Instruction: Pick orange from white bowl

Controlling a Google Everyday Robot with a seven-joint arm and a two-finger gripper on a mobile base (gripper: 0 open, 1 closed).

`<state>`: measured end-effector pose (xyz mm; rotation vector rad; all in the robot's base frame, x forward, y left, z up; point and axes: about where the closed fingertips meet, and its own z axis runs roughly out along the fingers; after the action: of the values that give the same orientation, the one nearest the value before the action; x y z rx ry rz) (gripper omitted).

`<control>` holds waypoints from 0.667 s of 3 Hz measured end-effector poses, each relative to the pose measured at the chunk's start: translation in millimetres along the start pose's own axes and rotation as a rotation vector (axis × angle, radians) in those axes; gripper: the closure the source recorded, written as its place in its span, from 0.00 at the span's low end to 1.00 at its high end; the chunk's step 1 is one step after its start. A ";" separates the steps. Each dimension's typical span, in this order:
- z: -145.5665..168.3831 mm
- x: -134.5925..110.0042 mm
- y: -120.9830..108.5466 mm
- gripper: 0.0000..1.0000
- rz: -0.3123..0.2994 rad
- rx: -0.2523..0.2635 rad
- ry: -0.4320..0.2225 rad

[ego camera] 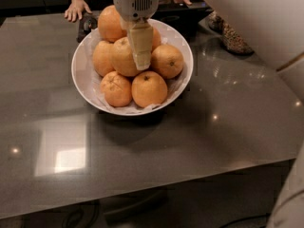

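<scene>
The white bowl stands on the dark grey table, towards the back centre, piled with several oranges. The orange, the largest and palest, sits in the middle of the pile. My gripper hangs straight down from above the bowl. Its cream tip lies against the right side of the pale orange and covers part of it. A deeper-orange large one sits at the back. Smaller oranges lie at the front, front left and right.
A person's hands rest at the table's far edge behind the bowl. A small dark object lies by the bowl's back-left rim. A container of speckled grains or beans shows at the back right. The table's front edge runs across the bottom.
</scene>
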<state>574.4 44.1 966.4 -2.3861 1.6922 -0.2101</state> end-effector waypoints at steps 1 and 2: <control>8.2 0.1 -0.5 0.23 -0.002 -0.019 -0.003; 16.5 -2.8 -0.1 0.22 -0.007 -0.038 -0.007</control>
<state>577.4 48.2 950.5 -2.4175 1.7001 -0.1717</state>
